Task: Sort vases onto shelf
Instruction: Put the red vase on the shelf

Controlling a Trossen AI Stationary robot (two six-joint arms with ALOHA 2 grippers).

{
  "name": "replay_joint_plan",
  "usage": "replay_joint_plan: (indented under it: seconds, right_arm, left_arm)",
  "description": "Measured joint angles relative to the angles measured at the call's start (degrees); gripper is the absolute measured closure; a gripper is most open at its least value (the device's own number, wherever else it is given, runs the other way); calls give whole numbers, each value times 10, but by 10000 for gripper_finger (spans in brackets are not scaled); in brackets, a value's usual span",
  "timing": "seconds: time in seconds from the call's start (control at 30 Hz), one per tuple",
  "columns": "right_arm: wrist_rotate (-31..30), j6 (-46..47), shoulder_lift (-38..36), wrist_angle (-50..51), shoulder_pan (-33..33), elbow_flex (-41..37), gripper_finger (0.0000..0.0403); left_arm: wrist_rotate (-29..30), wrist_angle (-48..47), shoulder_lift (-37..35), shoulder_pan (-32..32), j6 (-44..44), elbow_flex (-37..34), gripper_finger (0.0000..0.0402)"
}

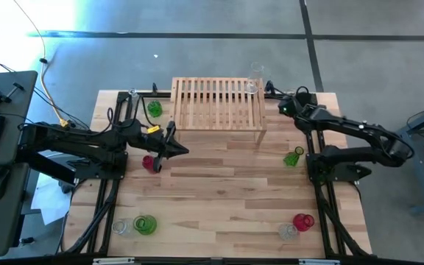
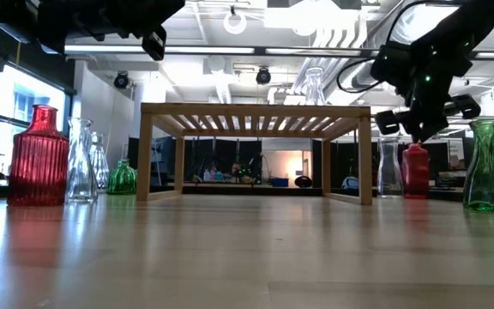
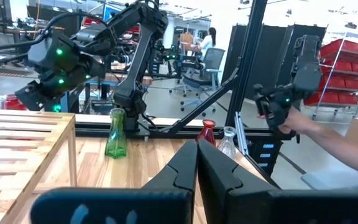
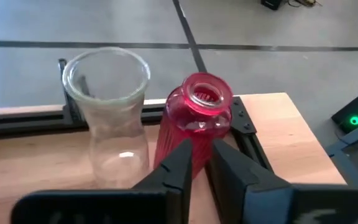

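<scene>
The light-wood shelf (image 1: 218,103) (image 2: 256,112) stands at the table's far middle, with a clear vase (image 1: 255,77) on its far right corner. My right gripper (image 4: 202,152) (image 2: 418,130) hovers at the far right corner, slanting down. Its fingers are almost together just in front of a red ribbed vase (image 4: 194,118) (image 2: 415,170). That vase stands on its base beside a clear vase (image 4: 107,112). My left gripper (image 1: 185,152) (image 3: 197,155) is shut, level and holds nothing above the table's left middle. Another red vase (image 1: 149,163) stands below its arm. My right gripper's fingertips (image 4: 185,152) show against the lower ribbed body (image 4: 166,140) of the red vase, coming from above and the near side. I cannot tell whether they touch it. The vase stands upright on the table.
A green vase (image 1: 293,157) (image 2: 490,167) stands right of the shelf. Another green vase (image 1: 154,109) is at the far left. Green (image 1: 145,224) and clear vases sit near left. Red (image 1: 302,221) and clear vases sit near right. A person's arm (image 3: 328,134) shows beyond the table's right edge.
</scene>
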State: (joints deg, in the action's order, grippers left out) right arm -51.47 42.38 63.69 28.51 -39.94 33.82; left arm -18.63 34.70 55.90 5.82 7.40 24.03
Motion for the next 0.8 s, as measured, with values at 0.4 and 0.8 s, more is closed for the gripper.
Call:
replay_joint_plan:
  seconds: [0.4,0.8]
  right_arm:
    - [45,32,-48,94,0,46,319]
    - [82,69,-25,60,-73,47,178]
  left_arm:
    - [0,-1,-10,0,0,0,397]
    - [0,-1,-10,0,0,0,397]
